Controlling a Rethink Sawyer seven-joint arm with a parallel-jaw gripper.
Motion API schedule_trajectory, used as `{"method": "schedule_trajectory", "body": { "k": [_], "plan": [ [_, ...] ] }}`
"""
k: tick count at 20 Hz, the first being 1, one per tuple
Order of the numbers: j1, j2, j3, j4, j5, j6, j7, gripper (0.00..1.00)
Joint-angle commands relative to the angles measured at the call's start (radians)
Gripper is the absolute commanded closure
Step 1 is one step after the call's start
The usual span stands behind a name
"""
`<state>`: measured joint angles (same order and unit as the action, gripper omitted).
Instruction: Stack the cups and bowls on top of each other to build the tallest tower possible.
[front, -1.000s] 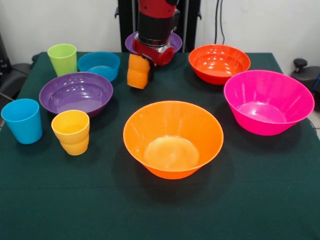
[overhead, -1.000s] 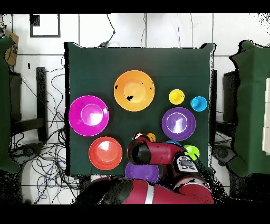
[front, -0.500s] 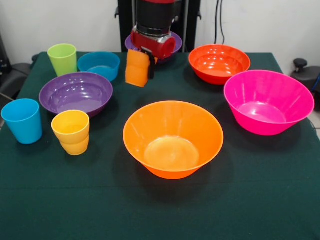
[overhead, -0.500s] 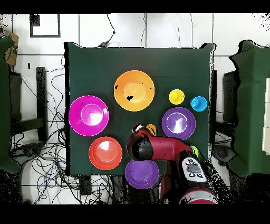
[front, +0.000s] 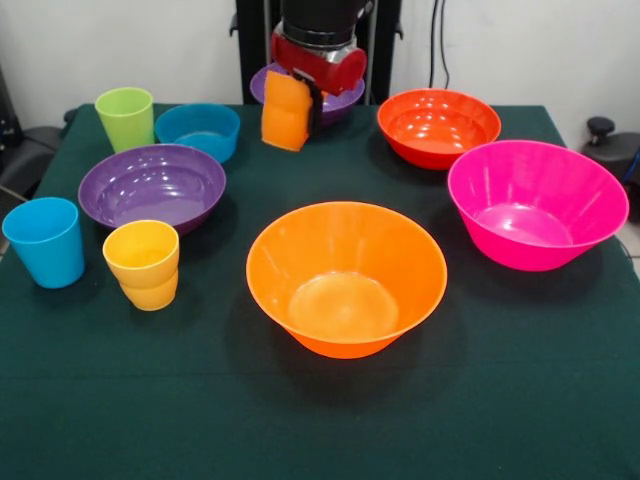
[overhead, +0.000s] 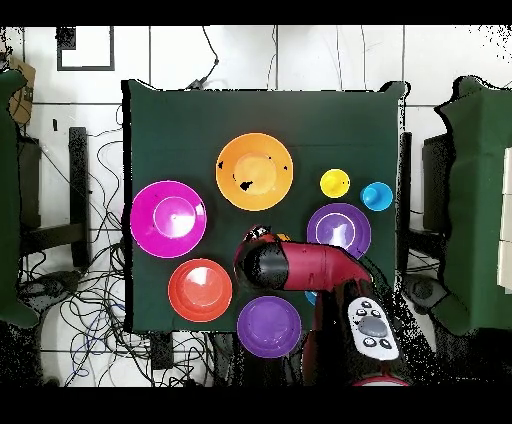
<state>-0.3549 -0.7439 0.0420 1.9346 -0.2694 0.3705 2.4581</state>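
Front view: the claw (front: 303, 100) hangs above the table's far half, clenched on the orange cup (front: 285, 111), which is lifted clear of the green table (front: 320, 420) and tilted a little. One dark finger shows against the cup's side nearest the red wrist; the grip looks to be at the wall near the rim. Behind the claw and partly hidden by it sits a purple bowl (front: 340, 103). Beside the claw on one side stands the small blue bowl (front: 198, 130), with the lime green cup (front: 125, 118) beyond it; on the other side the red-orange bowl (front: 438, 126). Nearer the camera than the claw lie the second purple bowl (front: 152, 186), the yellow cup (front: 142, 263), the blue cup (front: 44, 241), the wide pink bowl (front: 536, 203) and, almost straight in front of the claw, the wide orange bowl (front: 346, 277), empty. Overhead view: the arm covers the claw and the orange cup, so the grip cannot be checked here; the wide orange bowl (overhead: 254, 171) lies just beyond the arm's tip. Judgement: the cup is light, stiff, glossy plastic, likely slippery; its stepped waist or rim wall gives the surest hold. The tilt risks a crooked seat when it is set down.
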Motion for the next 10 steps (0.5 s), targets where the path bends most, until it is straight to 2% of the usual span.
{"method": "schedule_trajectory", "body": {
  "k": [1,10],
  "plan": [
    [0.018,-0.015,0.125,-0.147,0.065,0.22,-0.052,1.0],
    [0.06,0.033,0.115,-0.303,0.087,0.341,-0.006,1.0]
  ]
}}
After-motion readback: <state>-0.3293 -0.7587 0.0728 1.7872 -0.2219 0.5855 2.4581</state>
